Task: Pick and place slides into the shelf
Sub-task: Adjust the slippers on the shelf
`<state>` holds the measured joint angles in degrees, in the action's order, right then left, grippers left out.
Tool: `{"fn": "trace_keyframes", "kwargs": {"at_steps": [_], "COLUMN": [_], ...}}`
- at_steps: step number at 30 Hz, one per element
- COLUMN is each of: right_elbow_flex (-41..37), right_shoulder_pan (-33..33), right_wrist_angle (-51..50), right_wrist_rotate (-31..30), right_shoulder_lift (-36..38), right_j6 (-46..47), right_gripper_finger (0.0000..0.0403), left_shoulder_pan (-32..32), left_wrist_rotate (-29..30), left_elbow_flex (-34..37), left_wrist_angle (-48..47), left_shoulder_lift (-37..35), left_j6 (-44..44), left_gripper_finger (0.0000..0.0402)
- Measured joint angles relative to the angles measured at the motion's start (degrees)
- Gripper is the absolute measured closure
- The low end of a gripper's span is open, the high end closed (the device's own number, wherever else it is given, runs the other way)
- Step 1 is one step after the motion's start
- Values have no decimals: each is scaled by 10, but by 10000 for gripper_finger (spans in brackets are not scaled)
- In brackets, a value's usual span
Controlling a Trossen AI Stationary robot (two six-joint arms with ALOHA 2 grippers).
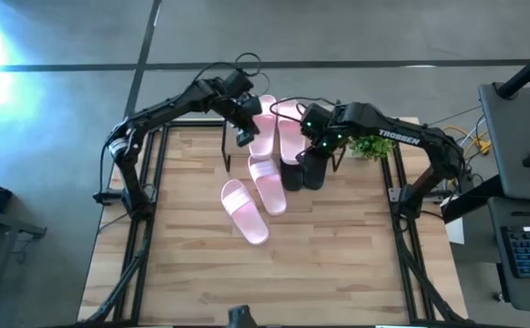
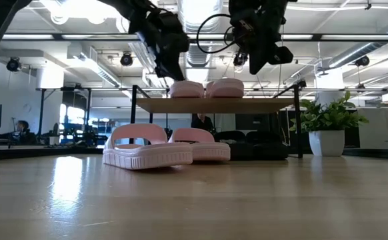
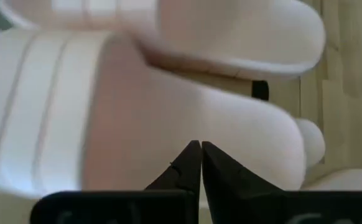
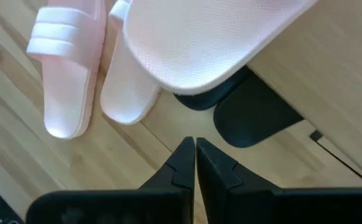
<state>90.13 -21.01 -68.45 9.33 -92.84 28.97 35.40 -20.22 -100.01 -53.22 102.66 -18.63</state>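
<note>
Two pink slides (image 2: 206,88) lie side by side on top of the shelf (image 2: 217,105). Two more pink slides (image 1: 251,196) lie on the table in front of the shelf, and two black slides (image 1: 301,170) sit under it. The left gripper (image 1: 244,137) and right gripper (image 1: 321,146) hover above the shelf, each with fingers pressed together, holding nothing.

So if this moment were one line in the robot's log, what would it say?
shelf: two pink slides on top | table: two pink, two black | left gripper: shut, above shelf | right gripper: shut, above shelf
</note>
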Motion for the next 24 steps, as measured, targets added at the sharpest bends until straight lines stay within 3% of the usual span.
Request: {"fn": "trace_keyframes", "kwargs": {"at_steps": [8,12,16,24], "right_elbow_flex": [-1,-3,-4,-5], "right_shoulder_pan": [16,32,35,35], "right_wrist_angle": [21,48,78,94], "right_wrist_rotate": [70,74,65,-7], "right_shoulder_lift": [-4,-10,-27,-51], "right_j6": [6,10,11,5], "right_gripper_finger": [394,394,394,394], "left_shoulder_pan": [-17,-17,-18,-18], "left_wrist_rotate": [34,36,36,36], "left_elbow_flex": [2,3,3,3], "left_wrist_angle": [33,33,37,37], "left_shoulder_lift": [20,32,39,40], "left_j6": [2,4,16,18], "left_gripper_finger": [402,402,402,402]}}
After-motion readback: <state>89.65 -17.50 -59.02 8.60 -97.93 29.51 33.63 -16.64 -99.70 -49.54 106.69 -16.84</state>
